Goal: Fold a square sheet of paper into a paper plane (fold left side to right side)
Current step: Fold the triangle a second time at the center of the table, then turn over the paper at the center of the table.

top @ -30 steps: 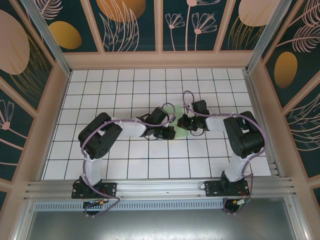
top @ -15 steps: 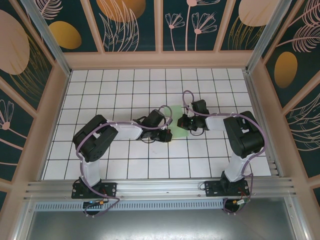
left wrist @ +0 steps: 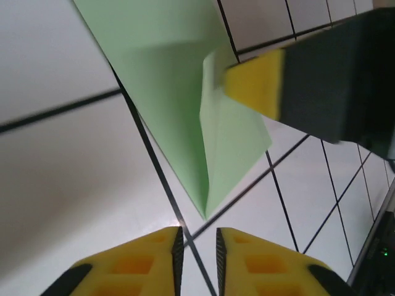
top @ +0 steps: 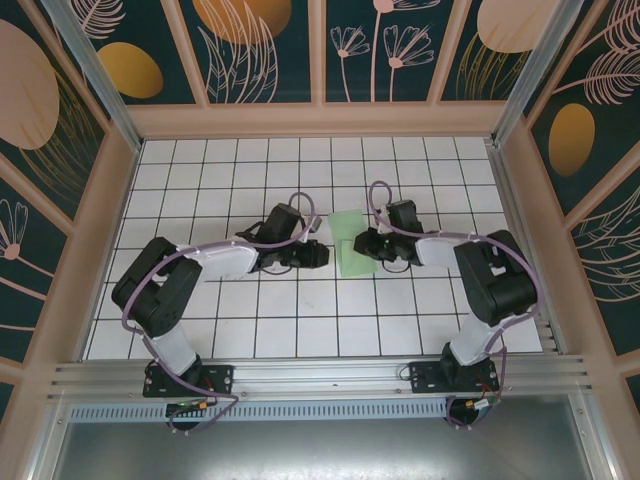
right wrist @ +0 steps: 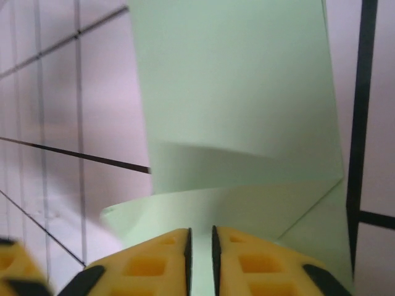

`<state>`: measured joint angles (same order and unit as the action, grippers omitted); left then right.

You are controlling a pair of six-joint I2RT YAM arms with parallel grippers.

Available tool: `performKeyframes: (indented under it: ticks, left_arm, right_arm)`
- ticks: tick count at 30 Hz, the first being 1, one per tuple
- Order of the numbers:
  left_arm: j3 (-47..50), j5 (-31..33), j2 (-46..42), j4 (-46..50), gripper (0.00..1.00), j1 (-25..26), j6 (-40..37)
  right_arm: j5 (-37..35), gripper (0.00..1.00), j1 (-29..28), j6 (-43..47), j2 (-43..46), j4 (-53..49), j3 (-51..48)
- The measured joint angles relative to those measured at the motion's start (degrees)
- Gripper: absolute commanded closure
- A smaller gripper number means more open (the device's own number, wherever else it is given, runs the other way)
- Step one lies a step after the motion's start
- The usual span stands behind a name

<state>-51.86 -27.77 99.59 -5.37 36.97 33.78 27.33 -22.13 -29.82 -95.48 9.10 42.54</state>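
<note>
The green paper [top: 348, 232] lies in the middle of the white worktop [top: 200, 200], right between the left jaws and the right jaws. A lot can go wrong from here. The fold is not pressed flat, so it may pop open, and then the crease could end up soft or crooked. The paper is thin and light and the worktop looks smooth, so one small bump from either side could push it away or turn it. The right jaws sit right at the lifted flap [left wrist: 234, 135]. If they drag across it, they may crumple or tear it. The left jaws are a thin crack apart with nothing between them. They sit just beside the squared end of the paper and do not touch it. The right jaws are a thin crack apart too. The paper lies just under them, and I cannot tell if its edge touches them. The paper is pale green and plain on the sides that show. It is a long shape with one broad, squared end, folded over itself only near that end. One crease runs straight down to one corner of that end. Near the right jaws the top layer [right wrist: 247, 203] curls up in a soft round bump instead of lying flat.
</note>
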Motion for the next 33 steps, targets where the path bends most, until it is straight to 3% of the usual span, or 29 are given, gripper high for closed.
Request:
performKeyframes:
  ticks: [3, 6, 17, 22, 30, 33]
  left_arm:
    - [-0.3, -0.5, 1.0, -2.2, 0.6, -0.8, 1.4]
    - [-1.7, -2.0, 3.8, -4.6, 0.56, -0.8, 2.6]
    - [-9.9, -6.5, 12.9, -8.0, 0.54, -0.8, 3.4]
    - [-13.1, -6.7, 16.4, -7.9, 0.62, -0.8, 3.2]
    - [-13.8, -5.6, 17.5, -7.3, 0.96, -0.8, 1.1]
    - [-12.9, -3.7, 16.8, -7.2, 0.98, -0.8, 0.5]
  right_arm:
    - [-1.5, 0.55, 0.3, 0.4, 5.3, 0.1, -1.4]
    - [-2.9, 0.49, 1.6, 0.9, 10.6, 0.0, -3.5]
    - [-5.3, 0.41, 4.3, 1.4, 19.9, -2.8, -10.2]
    - [-5.3, 0.37, 4.3, 1.4, 21.8, -3.6, -11.2]
    - [-4.2, 0.31, 4.3, 1.4, 22.3, -3.8, -11.2]
    - [-2.5, 0.31, 4.3, 0.9, 21.0, -3.3, -11.2]
